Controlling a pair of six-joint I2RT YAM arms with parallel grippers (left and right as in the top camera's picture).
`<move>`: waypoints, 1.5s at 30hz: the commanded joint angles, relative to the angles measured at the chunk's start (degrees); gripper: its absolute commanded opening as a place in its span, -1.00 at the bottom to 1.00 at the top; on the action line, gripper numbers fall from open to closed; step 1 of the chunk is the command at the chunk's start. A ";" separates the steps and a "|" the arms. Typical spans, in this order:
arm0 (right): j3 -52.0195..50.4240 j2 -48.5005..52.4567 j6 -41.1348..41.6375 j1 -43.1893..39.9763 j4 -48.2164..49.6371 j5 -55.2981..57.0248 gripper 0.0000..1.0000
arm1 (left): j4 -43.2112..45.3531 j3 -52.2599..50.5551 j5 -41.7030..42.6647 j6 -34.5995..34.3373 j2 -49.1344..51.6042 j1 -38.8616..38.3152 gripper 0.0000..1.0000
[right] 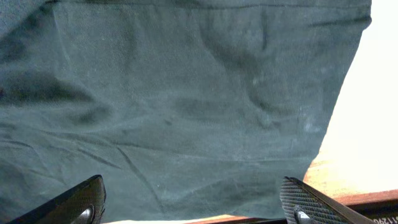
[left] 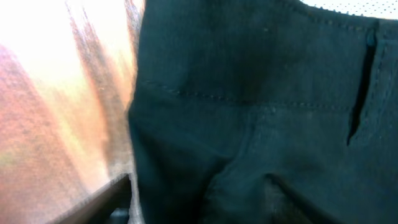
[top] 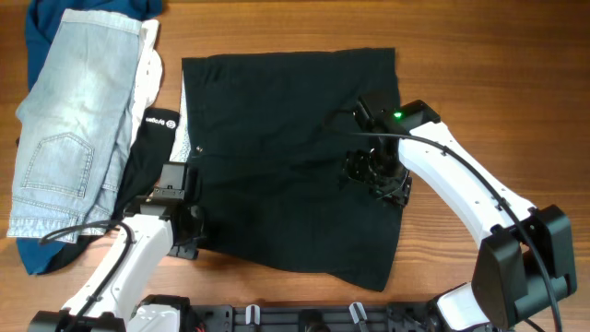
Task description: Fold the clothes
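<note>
The black shorts lie spread flat in the middle of the wooden table, with the pale waistband lining along their left edge. My left gripper sits at the lower left edge of the shorts. In the left wrist view both fingers show, blurred, at the bottom, with the black fabric beneath them. My right gripper hovers over the right part of the shorts. In the right wrist view its fingers are wide apart and empty above the fabric, near the hem.
Light-blue denim shorts lie at the far left on a dark blue garment. A white garment and a narrow black item with a white logo lie between them and the black shorts. Bare wood shows on the right.
</note>
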 commanded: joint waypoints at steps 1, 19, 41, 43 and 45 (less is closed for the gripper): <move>-0.24 -0.11 0.42 0.26 -1.81 -2.47 0.88 | 1.22 -0.87 -0.98 -0.79 -0.02 -0.22 -0.46; -32.50 -8.31 16.00 17.27 12.61 -5.07 0.40 | 1.25 -0.87 -1.62 -0.63 2.78 -0.22 -0.92; -11.19 -26.10 -15.06 -21.22 2.23 -0.59 -0.91 | -2.71 12.33 0.76 28.48 -15.04 -0.22 -0.92; -6.69 -26.93 -19.12 -26.53 -2.80 -0.07 -0.91 | -6.47 15.43 0.72 32.74 -18.47 -0.22 -0.92; -4.79 -27.26 -20.48 -28.76 -5.84 0.20 -0.91 | -10.19 18.29 0.76 33.99 -20.48 -0.22 -0.92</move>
